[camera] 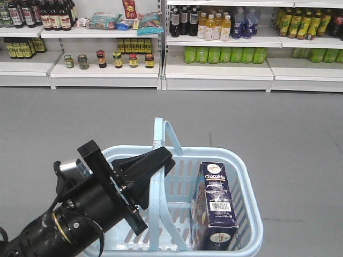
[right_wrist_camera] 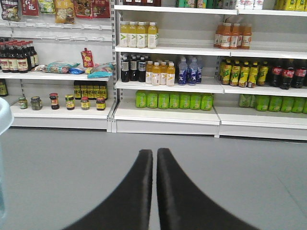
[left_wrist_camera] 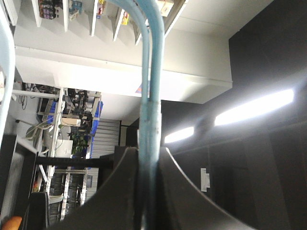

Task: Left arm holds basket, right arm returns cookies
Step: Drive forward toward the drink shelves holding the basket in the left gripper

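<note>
The light blue basket (camera: 248, 188) sits low in the front-facing view over the grey floor. Its pale blue hoop handle (camera: 161, 138) stands upright, and my left gripper (camera: 163, 160) is shut on it from the left. In the left wrist view the handle (left_wrist_camera: 152, 72) runs up from between the two closed fingers of the left gripper (left_wrist_camera: 147, 160). The cookies (camera: 215, 206), a dark navy box with a white barcode patch, stand on end in the basket's right half. My right gripper (right_wrist_camera: 156, 152) is shut on nothing and points at the shelves; the front-facing view does not show it.
Store shelves line the far wall, with jars (camera: 107, 59), dark bottles (camera: 53, 15), snack bags (camera: 107, 20) and green bottles (camera: 225, 54). Grey floor (camera: 278, 123) lies between the basket and the shelves. A sliver of the basket (right_wrist_camera: 3, 115) shows at the right wrist view's left edge.
</note>
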`<state>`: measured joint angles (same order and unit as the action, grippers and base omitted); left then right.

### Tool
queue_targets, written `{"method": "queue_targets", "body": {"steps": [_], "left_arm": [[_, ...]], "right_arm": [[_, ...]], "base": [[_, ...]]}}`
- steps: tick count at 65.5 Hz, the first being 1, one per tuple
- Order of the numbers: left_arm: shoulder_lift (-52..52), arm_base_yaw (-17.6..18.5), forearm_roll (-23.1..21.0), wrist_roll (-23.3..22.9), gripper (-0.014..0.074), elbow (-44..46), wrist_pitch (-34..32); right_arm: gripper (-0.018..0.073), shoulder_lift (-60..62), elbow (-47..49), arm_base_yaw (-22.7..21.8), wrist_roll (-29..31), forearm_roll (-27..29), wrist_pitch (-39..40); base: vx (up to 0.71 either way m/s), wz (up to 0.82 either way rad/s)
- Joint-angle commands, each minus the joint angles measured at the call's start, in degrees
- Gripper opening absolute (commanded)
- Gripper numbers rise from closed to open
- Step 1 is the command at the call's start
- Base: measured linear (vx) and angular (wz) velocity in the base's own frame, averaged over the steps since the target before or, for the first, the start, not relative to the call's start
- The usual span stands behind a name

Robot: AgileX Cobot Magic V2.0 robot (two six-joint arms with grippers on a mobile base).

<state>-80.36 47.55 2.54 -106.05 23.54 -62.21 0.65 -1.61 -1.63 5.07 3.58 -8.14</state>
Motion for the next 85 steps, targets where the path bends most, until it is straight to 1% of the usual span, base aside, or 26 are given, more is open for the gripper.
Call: {"method": "queue_targets", "body": {"steps": [1, 85], "left_arm": [[1.9, 0.4, -0.6, -0.1, -0.0003, 1.5, -16.5], [1.7, 0.4, -0.6, -0.1, -0.0003, 1.5, -16.4]], "right_arm": [[-0.0003, 0.7, -1.0, 0.0, 0.5, -0.2, 4.3], [-0.0003, 0.7, -1.0, 0.0, 0.5, -0.2, 4.3]], "base": [[0.56, -0.01], [0.55, -0.01]]}}
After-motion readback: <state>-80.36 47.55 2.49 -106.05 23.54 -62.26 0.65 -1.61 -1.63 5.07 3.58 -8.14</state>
